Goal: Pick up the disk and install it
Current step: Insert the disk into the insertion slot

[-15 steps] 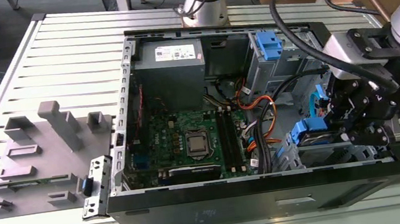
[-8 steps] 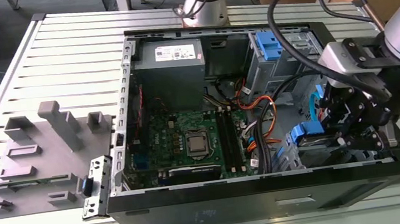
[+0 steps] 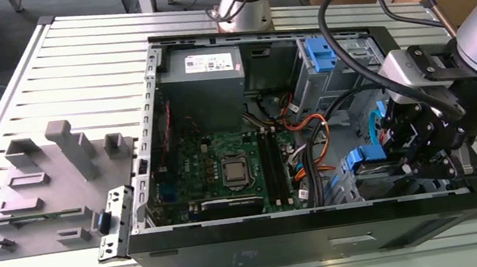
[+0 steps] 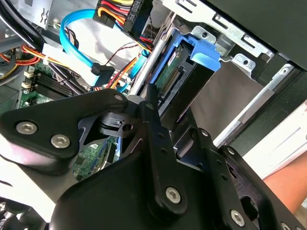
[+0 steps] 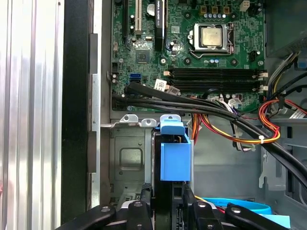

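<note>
I judge this to be the install step, pick-up done: the disk point(image 5: 175, 153) is off the table point(image 3: 81, 77) and inside the open case point(image 3: 319, 221), carried on edge at about four o'clock in the exterior view, where its blue bracket point(image 3: 368, 160) shows just beside the pincer point(image 3: 420, 174). In the first wrist view the pincer point(image 5: 170, 213) sits narrow, its fingers point(image 5: 138, 212) pressed on either face of the disk with no gap I can make out, so I read it as clamped on the disk and on nothing else. The second wrist view gives me the same hold from the side: the disk point(image 4: 180, 81) with its green board and connector edge facing out, and its blue tab near the metal bay point(image 4: 230, 40). Whether the disk touches the bay or hangs just clear of it I cannot tell. The bay point(image 5: 127, 163) lies close alongside, and the motherboard point(image 5: 192, 48) lies beyond it. What this step calls for, as I see it, is alignment — the bracket has to stay square to the bay walls, and the grip must not slip on those smooth faces. The thick black cables point(image 5: 201, 108) and the orange and yellow leads run close by the disk's end, so I would watch them for a snag. A second blue caddy point(image 3: 319, 52) sits at one o'clock in the case, well apart.
</note>
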`<act>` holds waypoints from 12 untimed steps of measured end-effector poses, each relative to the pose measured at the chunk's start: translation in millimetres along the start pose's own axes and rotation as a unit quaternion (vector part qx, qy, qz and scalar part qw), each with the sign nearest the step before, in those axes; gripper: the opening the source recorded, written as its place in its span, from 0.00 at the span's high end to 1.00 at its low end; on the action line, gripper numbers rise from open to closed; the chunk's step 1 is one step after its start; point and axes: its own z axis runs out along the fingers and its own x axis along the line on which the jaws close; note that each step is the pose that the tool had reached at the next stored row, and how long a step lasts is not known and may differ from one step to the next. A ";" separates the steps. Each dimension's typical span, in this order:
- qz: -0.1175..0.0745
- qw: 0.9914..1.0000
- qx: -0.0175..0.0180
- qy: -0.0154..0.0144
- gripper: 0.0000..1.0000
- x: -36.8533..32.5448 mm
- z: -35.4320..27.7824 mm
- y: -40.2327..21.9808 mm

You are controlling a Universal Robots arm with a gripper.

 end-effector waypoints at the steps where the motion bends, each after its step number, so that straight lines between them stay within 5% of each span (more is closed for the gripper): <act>1: 0.000 1.000 0.000 0.000 0.65 0.0 0.0 0.0; 12: 0.000 1.000 0.000 0.000 0.60 0.0 0.1 0.0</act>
